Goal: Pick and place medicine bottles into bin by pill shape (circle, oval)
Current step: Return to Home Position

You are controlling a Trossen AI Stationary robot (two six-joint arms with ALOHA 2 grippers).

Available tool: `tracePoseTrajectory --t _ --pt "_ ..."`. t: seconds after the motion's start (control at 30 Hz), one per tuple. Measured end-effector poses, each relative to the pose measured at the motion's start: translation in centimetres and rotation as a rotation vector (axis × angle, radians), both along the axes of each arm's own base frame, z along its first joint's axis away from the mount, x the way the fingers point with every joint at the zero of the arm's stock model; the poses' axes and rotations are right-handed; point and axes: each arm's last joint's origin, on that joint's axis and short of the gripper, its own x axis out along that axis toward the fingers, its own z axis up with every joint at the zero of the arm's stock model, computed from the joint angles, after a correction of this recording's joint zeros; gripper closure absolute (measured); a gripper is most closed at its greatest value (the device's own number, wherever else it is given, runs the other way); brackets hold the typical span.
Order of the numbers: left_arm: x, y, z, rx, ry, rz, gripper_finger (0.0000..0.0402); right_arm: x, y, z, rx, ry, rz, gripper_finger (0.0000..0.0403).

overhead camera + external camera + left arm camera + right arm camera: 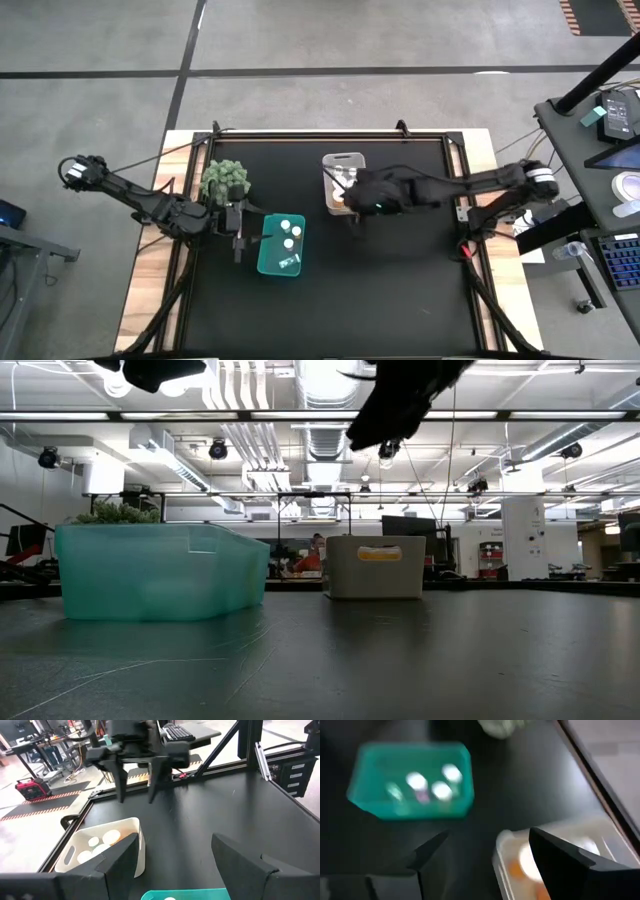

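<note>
Right tool open, empty, above white bin; left tool open beside green bin of bottles.

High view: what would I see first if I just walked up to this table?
The bright green bin left of centre on the black table stands out, with white-capped bottles inside. Farther back sits a white bin holding more bottles, with the right gripper open just beside it. A bushy green plant stands next to the left gripper, which is open by the green bin.
</note>
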Motion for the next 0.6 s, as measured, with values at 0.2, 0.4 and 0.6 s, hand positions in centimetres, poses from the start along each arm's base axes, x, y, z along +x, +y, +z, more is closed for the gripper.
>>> tracePoseTrajectory --t 0.2,0.4,0.6 --pt "0.1 0.0 0.2 -0.007 -0.026 0.0 0.0166 -2.4 1.2 -2.8 -0.116 -0.286 0.132 0.0152" --pt "0.2 -0.1 -0.6 -0.003 -0.019 0.004 0.0166 -6.0 0.9 -3.2 -0.125 -0.363 0.161 0.0152" --pt "0.4 -0.1 -1.3 0.014 -0.096 0.002 0.0166 -9.5 0.6 -3.1 -0.142 -0.437 0.165 0.0152"
